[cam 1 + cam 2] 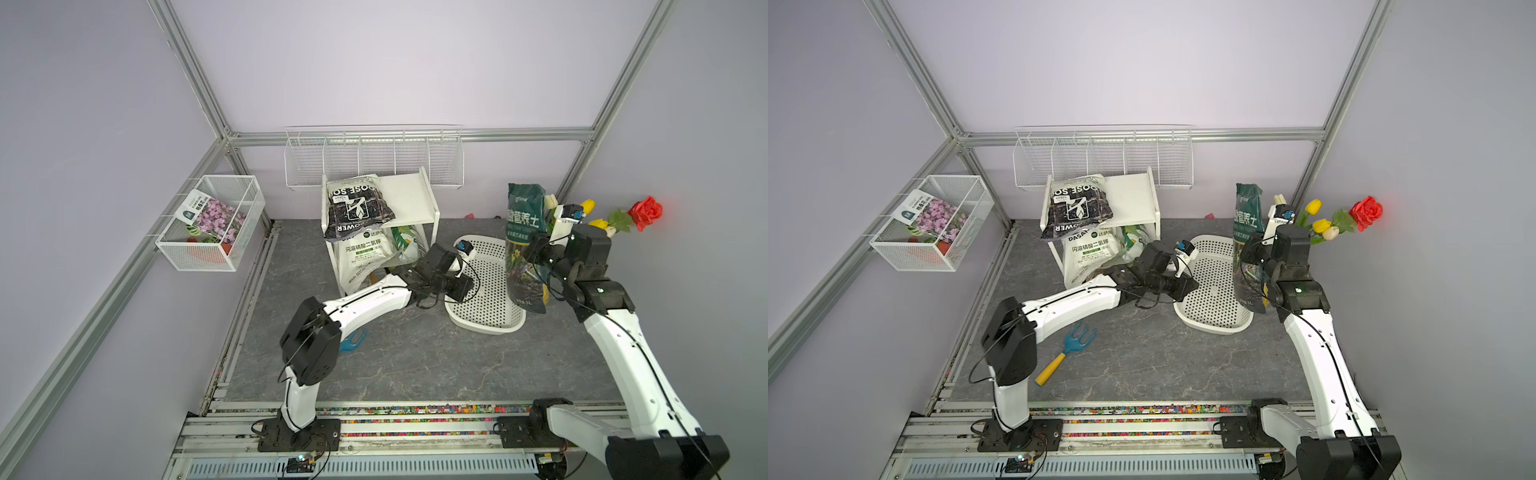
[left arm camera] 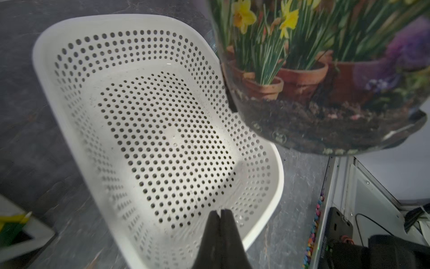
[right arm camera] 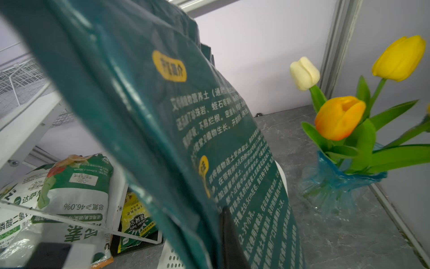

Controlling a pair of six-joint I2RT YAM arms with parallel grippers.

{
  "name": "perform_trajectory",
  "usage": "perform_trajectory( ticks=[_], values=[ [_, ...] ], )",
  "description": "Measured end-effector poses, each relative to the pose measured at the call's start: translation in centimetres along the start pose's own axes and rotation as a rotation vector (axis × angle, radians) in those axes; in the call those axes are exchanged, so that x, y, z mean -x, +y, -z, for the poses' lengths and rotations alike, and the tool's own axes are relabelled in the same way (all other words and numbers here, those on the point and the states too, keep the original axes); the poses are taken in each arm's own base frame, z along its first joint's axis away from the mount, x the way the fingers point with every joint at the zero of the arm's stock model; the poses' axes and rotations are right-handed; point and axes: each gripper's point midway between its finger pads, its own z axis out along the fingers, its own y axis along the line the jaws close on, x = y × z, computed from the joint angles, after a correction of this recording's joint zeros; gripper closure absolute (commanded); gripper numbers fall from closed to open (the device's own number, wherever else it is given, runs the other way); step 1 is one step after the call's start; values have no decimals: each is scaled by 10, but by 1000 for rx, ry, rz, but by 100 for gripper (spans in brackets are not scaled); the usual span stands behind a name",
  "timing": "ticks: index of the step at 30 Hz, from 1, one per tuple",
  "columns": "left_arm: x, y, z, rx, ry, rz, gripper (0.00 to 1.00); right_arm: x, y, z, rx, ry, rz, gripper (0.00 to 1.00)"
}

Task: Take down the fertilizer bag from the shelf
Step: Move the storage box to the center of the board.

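As right fingers (image 3: 230,242) pinch it, the green bag (image 3: 162,116) stands upright.

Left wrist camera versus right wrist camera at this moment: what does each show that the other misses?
Left wrist only: the left pincer, shut on nothing, at the white perforated basket with its holed floor, and the daffodil-printed face of the green bag. Right wrist only: that bag's text side, tulips in a blue vase, the shelf with other bags. Both: the green bag, a bit of the basket, the grey tabletop.
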Motion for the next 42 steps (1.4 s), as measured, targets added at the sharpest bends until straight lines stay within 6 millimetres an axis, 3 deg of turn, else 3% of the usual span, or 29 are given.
perform_trajectory(
  ticks=[5,10,18,30,37,42],
  values=[
    [-27,14,-37,-2,104,25,100,-4,8,-15,81,18,-24,100],
    [-56,23,-47,15,202,47,100,6,24,-23,181,-16,-18,100],
    [-83,26,-41,27,310,44,100,16,29,-38,227,-63,-18,100],
    [-108,44,-33,121,397,-1,100,24,38,-37,294,-104,-42,100],
    [-137,56,-8,201,471,-6,100,4,45,-46,368,-87,-28,100],
    [-138,55,7,221,476,-9,100,-15,45,-66,407,-62,-35,100]
  ],
)
